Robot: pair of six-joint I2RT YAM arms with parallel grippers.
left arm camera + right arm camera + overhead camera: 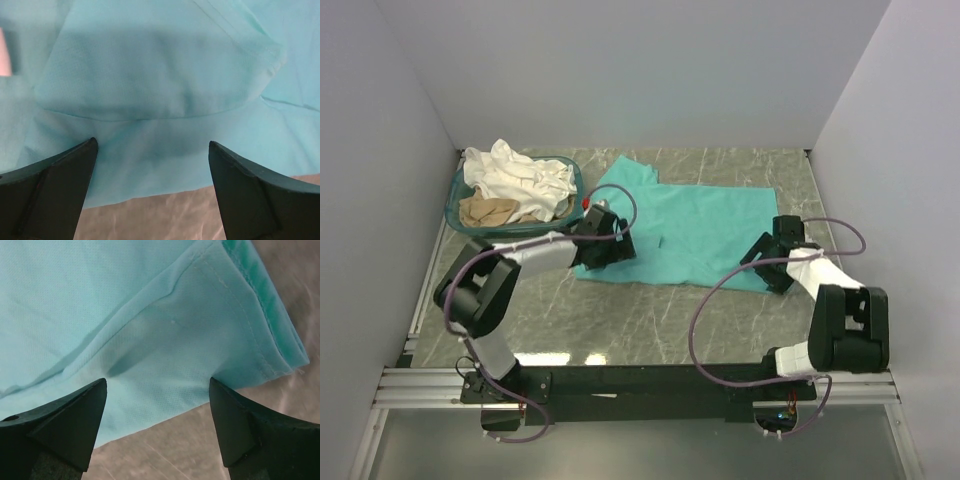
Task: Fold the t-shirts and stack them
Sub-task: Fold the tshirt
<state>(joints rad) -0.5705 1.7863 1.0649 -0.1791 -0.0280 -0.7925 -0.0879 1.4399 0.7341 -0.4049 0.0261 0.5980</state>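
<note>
A teal-green t-shirt (695,230) lies spread flat on the marble table. My left gripper (608,250) hovers open over its near left edge. In the left wrist view the open left gripper (152,145) straddles the teal cloth (150,75) just above its hem, with nothing between the fingers. My right gripper (766,264) is at the shirt's near right corner. The right wrist view shows the right gripper (157,382) open over the hemmed corner (250,325), with nothing gripped. White t-shirts (515,172) and a beige one (488,211) are heaped in the basket.
The oval teal basket (576,182) stands at the back left, next to the shirt's sleeve. Grey walls close in the table on three sides. Bare marble (640,320) shows between the shirt and the arm bases.
</note>
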